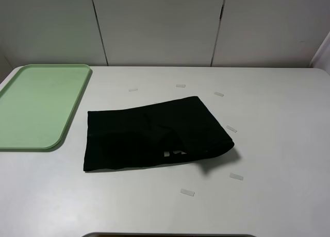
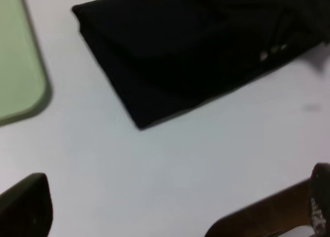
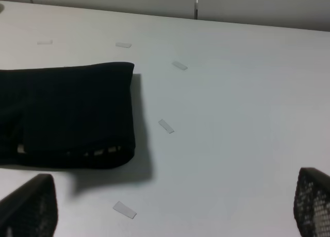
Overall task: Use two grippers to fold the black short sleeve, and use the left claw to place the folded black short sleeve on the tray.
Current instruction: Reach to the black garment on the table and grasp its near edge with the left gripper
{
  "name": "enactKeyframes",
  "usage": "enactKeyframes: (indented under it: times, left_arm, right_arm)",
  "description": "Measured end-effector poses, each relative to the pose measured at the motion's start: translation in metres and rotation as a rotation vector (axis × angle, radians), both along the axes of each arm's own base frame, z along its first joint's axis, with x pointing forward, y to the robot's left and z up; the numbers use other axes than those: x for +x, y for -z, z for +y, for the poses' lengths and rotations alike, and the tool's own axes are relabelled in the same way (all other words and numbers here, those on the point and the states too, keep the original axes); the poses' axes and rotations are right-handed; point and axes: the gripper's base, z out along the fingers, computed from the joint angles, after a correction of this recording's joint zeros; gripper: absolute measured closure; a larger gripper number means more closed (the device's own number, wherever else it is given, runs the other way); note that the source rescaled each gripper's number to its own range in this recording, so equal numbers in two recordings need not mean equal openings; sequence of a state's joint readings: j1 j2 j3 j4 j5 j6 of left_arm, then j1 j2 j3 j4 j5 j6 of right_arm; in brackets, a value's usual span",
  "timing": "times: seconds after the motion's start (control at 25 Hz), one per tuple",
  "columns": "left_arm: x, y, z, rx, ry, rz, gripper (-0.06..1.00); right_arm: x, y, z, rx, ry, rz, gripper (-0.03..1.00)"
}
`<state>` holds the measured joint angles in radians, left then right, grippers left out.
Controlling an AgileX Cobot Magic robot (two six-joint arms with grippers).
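Left claw (image 2: 170,208): jaws spread wide with nothing held; it shows only in its own wrist view, as one dark fingertip (image 2: 26,206) and another opposite; it hangs over bare table near a corner of the shirt
Right gripper (image 3: 170,203): also fully spread and holding nothing; two dark mesh-textured fingertips (image 3: 31,206) frame bare table just off the shirt's end
Black short sleeve (image 1: 149,136): folded into a flat, roughly rectangular bundle (slightly skewed) lying on the table at the centre of the exterior high frame; its right end bulges a little and casts a shadow; neither claw touches it
White print (image 1: 175,153): a small patch showing at the bundle's lower edge, right of its middle
Tray (image 1: 36,105): light green with rounded corners, at the upper left of the exterior frame, running off the left edge; the shirt lies off it to its right, with a strip of table between them
Table (image 1: 278,144): white, filling most of the frame
Tape strips (image 1: 187,192): small pale pieces scattered around the shirt, above, right of and below it
Backdrop: pale panels along the top of the frame
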<state>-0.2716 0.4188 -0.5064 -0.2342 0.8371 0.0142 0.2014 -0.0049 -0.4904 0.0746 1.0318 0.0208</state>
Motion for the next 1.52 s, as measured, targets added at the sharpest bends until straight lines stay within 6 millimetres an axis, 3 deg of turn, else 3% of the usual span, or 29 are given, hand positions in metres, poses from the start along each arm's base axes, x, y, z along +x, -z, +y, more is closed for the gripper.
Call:
enactKeyframes:
  times: [0.16,0.36,0.56,0.8,0.96,1.28,1.52]
  left_arm:
    - [0.045,0.008,-0.016,-0.071,-0.034,0.082,-0.03]
    - [0.093,0.032,-0.028,-0.129,-0.082,0.190,0.00]
    - [0.124,0.065,-0.010,-0.148,-0.181,0.355,0.02]
    - [0.143,0.097,0.022,-0.174,-0.295,0.484,0.03]
    - [0.155,0.121,0.032,-0.206,-0.313,0.544,0.03]
    - [0.174,0.159,0.031,-0.283,-0.317,0.553,0.03]
    - [0.183,0.182,0.014,-0.300,-0.290,0.548,0.03]
  right_arm:
    - [0.000,0.000,0.000,0.000,0.000,0.000,-0.03]
    - [0.000,0.000,0.000,0.000,0.000,0.000,-0.03]
    - [0.000,0.000,0.000,0.000,0.000,0.000,-0.03]
    - [0.000,0.000,0.000,0.000,0.000,0.000,-0.03]
    - [0.000,0.000,0.000,0.000,0.000,0.000,-0.03]
    - [0.000,0.000,0.000,0.001,-0.001,0.000,-0.03]
    - [0.000,0.000,0.000,0.001,-0.001,0.000,-0.03]
